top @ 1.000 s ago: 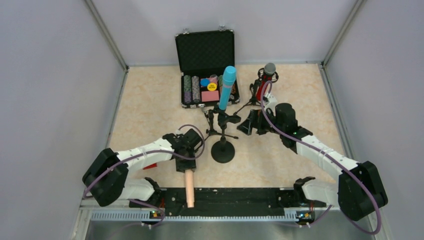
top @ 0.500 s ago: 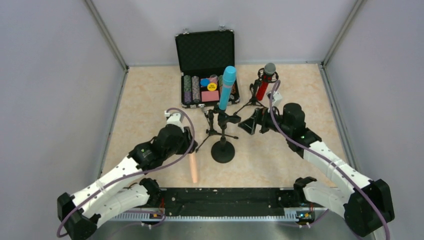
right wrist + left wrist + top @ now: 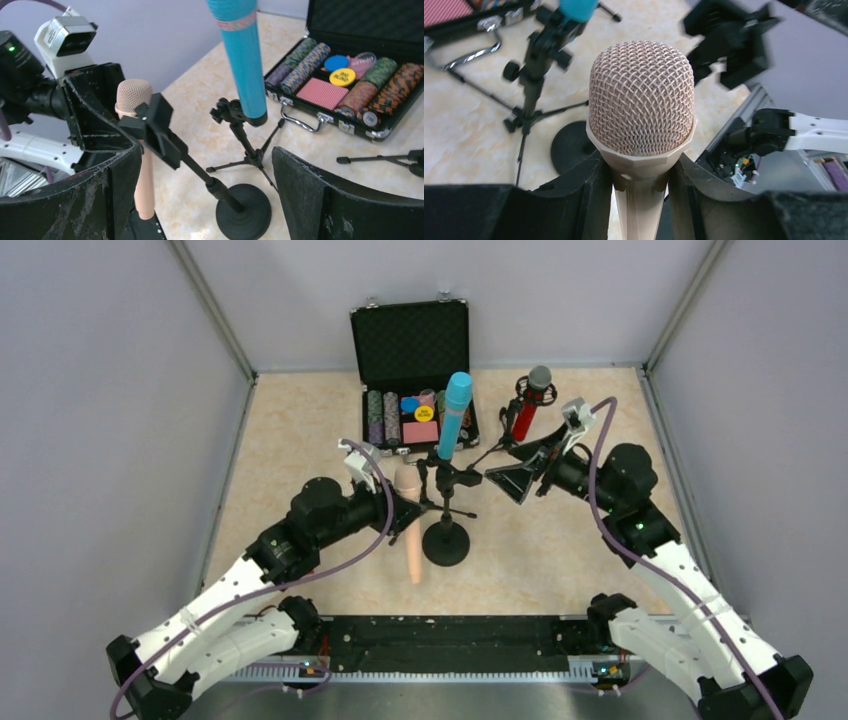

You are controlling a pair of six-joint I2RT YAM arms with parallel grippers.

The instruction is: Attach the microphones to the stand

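**Only two words can be read**

Dark marks are seen on a yellow round chip (image 3: 342, 76) inside the black case (image 3: 360, 17), and they read "BIG BLIND". A pink band (image 3: 237, 22) with tiny marks is seen around the light blue microphone (image 3: 247, 70), and no letters can be made out on it. No other words, numbers or signs can be read anywhere.
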